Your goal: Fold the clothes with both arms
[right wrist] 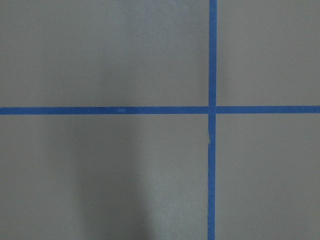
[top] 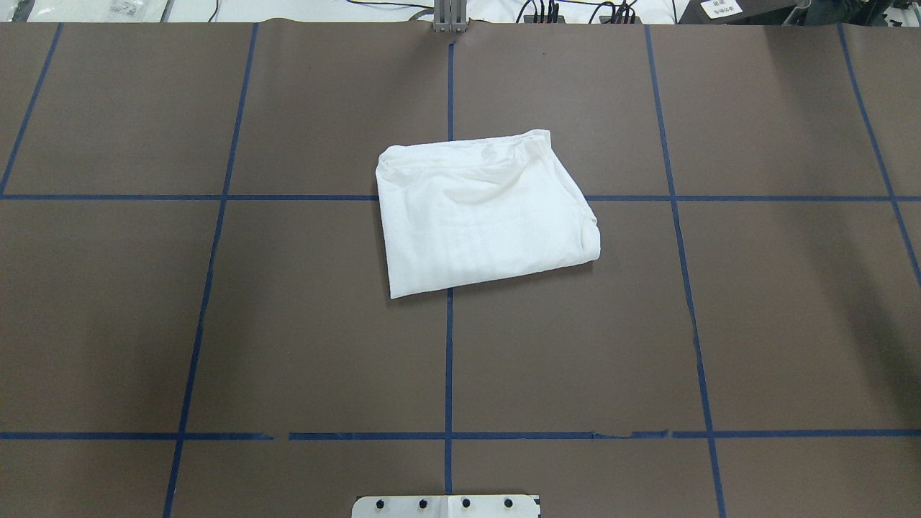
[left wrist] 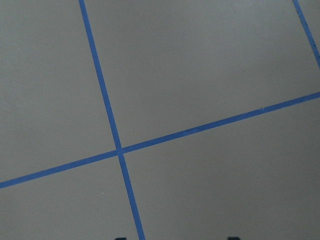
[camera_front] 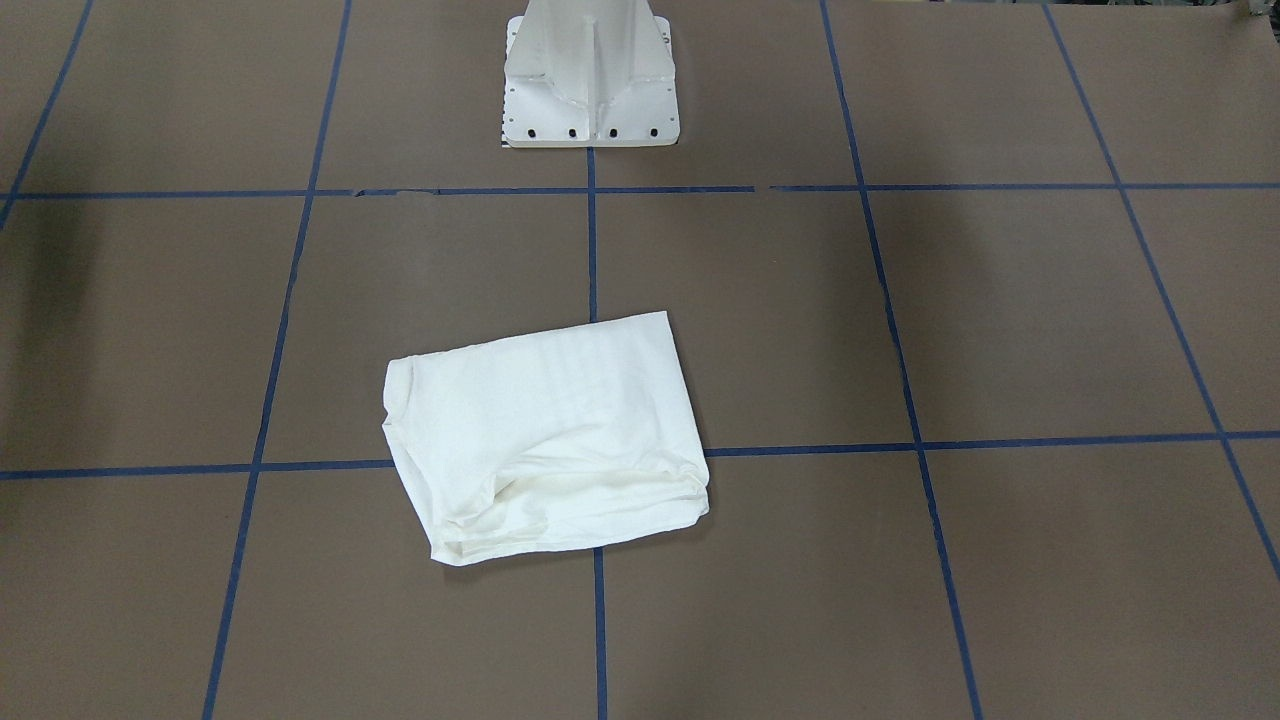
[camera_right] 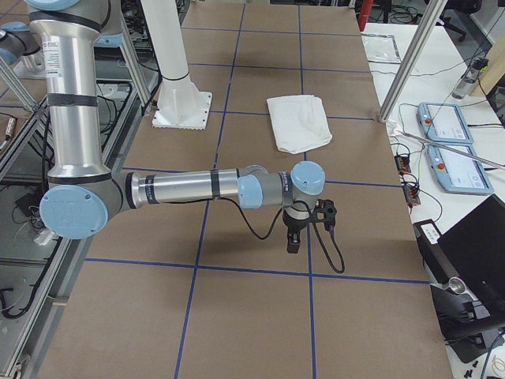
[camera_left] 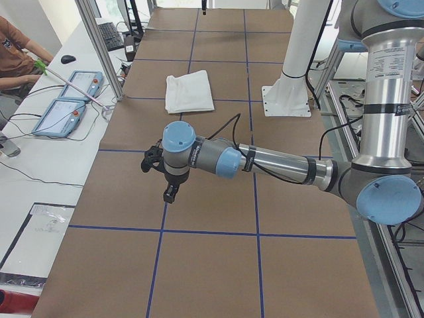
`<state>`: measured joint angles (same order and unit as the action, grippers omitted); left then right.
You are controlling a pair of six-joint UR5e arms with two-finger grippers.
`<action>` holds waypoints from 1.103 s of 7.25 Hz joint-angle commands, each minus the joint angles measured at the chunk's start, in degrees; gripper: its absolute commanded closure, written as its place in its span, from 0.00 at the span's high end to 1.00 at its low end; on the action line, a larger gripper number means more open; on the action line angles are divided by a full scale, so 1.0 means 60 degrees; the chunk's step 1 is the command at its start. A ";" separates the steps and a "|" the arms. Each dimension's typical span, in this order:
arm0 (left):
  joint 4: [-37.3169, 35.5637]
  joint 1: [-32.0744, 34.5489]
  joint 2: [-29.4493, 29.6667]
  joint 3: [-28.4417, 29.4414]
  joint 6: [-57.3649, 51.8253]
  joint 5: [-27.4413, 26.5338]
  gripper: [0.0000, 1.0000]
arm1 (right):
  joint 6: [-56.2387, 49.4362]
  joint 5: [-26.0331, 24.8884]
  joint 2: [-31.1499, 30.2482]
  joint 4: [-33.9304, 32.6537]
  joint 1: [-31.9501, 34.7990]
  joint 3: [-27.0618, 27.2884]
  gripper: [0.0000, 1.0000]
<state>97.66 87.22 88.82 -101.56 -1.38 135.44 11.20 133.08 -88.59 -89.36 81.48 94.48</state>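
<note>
The white T-shirt [top: 482,216] lies folded into a rough rectangle on the brown counter [top: 755,324], over a crossing of blue tape lines [top: 450,360], well apart from the left end effector [camera_left: 170,193] and right end effector [camera_right: 293,241], which both point down above bare counter, both open

**Two matching arms, silver with blue caps**

Your left arm [camera_left: 278,162] and right arm [camera_right: 185,188] look alike: silver-grey metal tubes, grey joint housings and round light-blue caps. A black cable loops loosely along each forearm to the wrist. Beside the white pedestal [camera_front: 590,90], each upright tube carries a small printed label and black bands. The left end effector [camera_left: 170,193] and right end effector [camera_right: 293,242] are black.
</note>
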 commanded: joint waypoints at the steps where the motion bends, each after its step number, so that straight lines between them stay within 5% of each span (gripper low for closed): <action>1: 0.0042 -0.0020 0.0080 0.0009 -0.0252 -0.0658 1.00 | -0.0138 -0.0017 -0.0016 0.0011 -0.0031 0.0015 1.00; 4: 0.0085 0.0009 0.0080 0.1013 -0.0547 -0.0528 1.00 | -0.0212 -0.0134 -0.0118 0.0011 -0.0133 0.0015 1.00; 8: 0.0262 0.0170 -0.0081 0.1093 -0.1133 -0.0586 1.00 | -0.0270 0.0056 -0.0221 0.0011 0.0217 -0.0015 1.00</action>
<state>98.93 88.06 88.38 -95.12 -7.29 132.01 9.66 133.27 -89.68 -89.30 81.80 94.30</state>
